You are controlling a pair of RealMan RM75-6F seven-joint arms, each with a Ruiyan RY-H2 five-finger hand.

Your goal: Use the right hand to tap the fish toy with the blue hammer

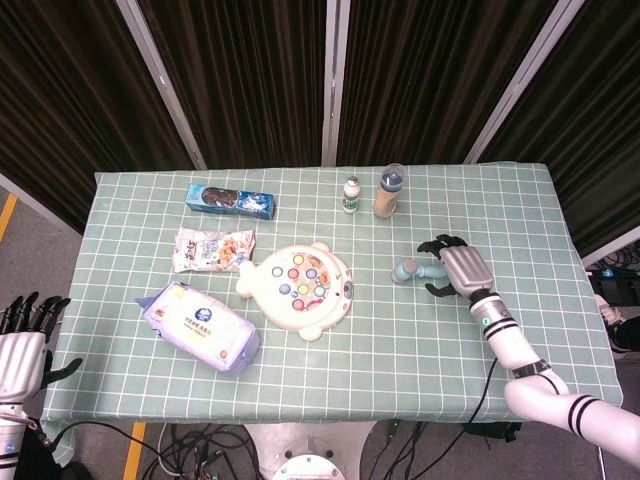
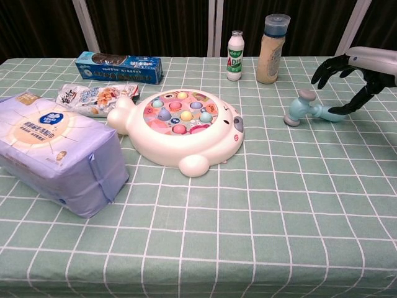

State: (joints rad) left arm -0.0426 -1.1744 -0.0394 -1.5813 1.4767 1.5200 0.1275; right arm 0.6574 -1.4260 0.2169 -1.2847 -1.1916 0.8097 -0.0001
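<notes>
Blue hammer (image 1: 416,270) (image 2: 308,110) lying flat on counter (image 1: 500,200) (image 2: 279,205), at 3 o'clock from fish toy (image 1: 297,289) (image 2: 180,127), well apart. Right hand (image 1: 455,268) (image 2: 360,71) over handle end, fingers (image 2: 327,67) wide, thumb tip at handle, holding nothing. Left hand (image 1: 22,350) at 8 o'clock, fingers apart, empty.

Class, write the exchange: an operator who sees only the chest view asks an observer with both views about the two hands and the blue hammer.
Operator: Where is the left hand?
Observer: The left hand hangs off the green checked table's near-left corner, fingers apart, holding nothing.
Operator: From where does the right arm reach the small blue plastic hammer?
Observer: It crosses in over the near-right edge; the right hand hovers over the handle's end.
</notes>
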